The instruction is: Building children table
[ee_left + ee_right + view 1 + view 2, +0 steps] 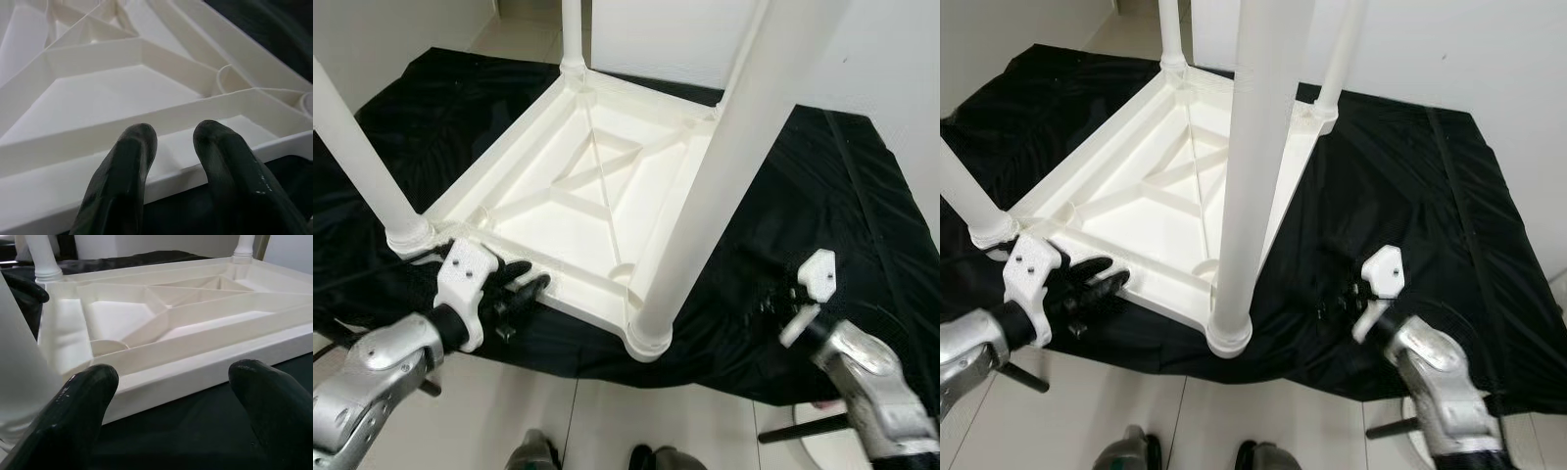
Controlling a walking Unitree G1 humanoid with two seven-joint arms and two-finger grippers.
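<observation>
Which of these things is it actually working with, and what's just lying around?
Job:
- upturned tabletop
- legs
- left end effector at the tabletop's near edge
- right end effector, open, over the cloth

Lying about:
- black cloth
- tiled floor

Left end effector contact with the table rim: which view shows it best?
Left wrist view: both fingers rest over the upturned table near rim, slightly apart. Eye views show the left end effector at that edge, contact obscured. Right wrist view catches only a dark tip.

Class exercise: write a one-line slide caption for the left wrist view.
Left gripper fingers rest on the rim of the upturned white table, its ribbed underside beyond.
</observation>
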